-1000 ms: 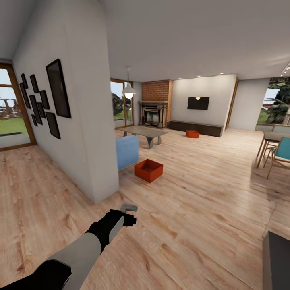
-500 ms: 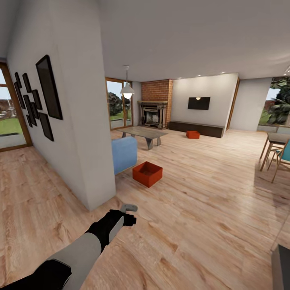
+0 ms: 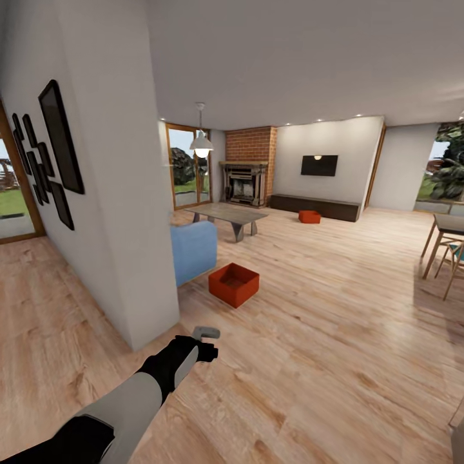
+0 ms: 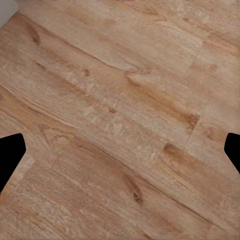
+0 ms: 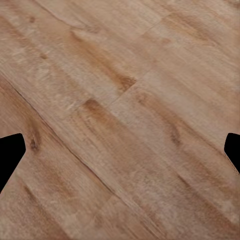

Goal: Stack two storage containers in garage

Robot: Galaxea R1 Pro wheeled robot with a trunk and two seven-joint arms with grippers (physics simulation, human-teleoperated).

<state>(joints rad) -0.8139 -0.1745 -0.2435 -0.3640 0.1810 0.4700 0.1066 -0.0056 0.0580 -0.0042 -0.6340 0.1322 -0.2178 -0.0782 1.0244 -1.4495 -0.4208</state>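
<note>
1. Head view: I'm on the approach step, nothing picked up yet. The near bin (image 3: 234, 283) sits on the wood floor (image 3: 335, 335) just beside the blue sofa (image 3: 193, 251); the far bin (image 3: 310, 216) lies near the dark cabinet (image 3: 316, 206). Since a second ago the wall (image 3: 122, 193) has slid left, so the camera moved. Next I should drive up to the near bin. My left gripper (image 3: 207, 343) carries nothing.
2. Left wrist view: its fingertips (image 4: 11, 152) are spread wide over planks.
3. Right wrist view: the right gripper (image 5: 120, 150) is equally wide, empty.

Black fingertips (image 4: 11, 155) over wood-plank floor (image 4: 120, 100)
</note>
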